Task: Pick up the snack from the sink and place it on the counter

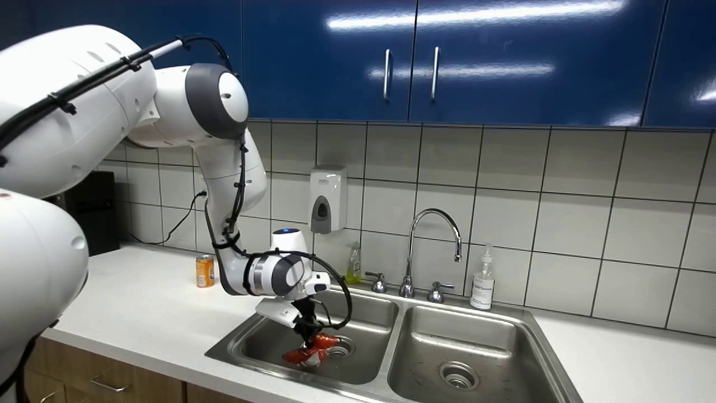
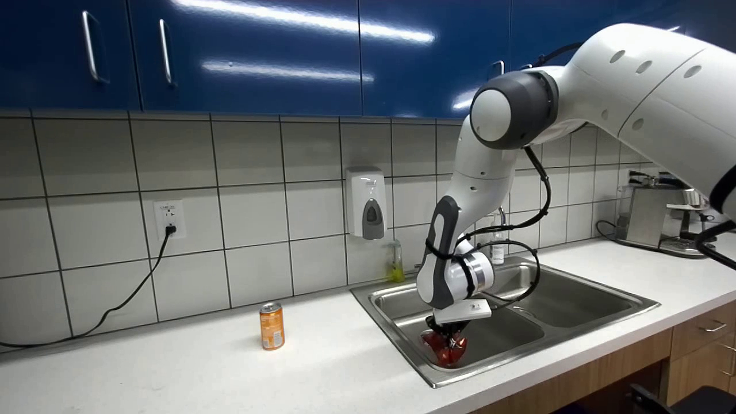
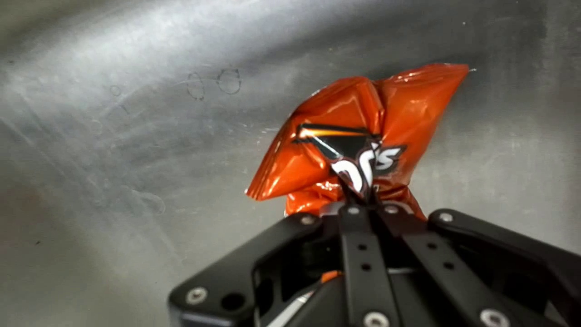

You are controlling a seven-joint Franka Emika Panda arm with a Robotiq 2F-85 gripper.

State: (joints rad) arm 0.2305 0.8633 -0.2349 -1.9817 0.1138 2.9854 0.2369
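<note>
Pinching a crinkled red-orange snack packet (image 3: 354,141) in a black two-fingered gripper (image 3: 361,200), down in a double-basin steel sink (image 1: 390,347), in the basin nearer an upright orange can (image 2: 272,326). Cut off from the long white counter (image 2: 172,379) by the rim, with a curved chrome faucet (image 1: 409,254) and white-labelled pump bottle (image 1: 482,285) behind. Marked in folded white letters, legible only at an “S”; on the can, too small to read.

packet (image 3: 413,113) ltrs. (image 3: 386,159) pt. folded from view, pump btl. (image 1: 483,282) label (image 1: 482,291) too sm., arm (image 1: 208,106) cropped

Glossy plastic packet (image 3: 356,141), smooth metal sink (image 1: 392,346)
</note>
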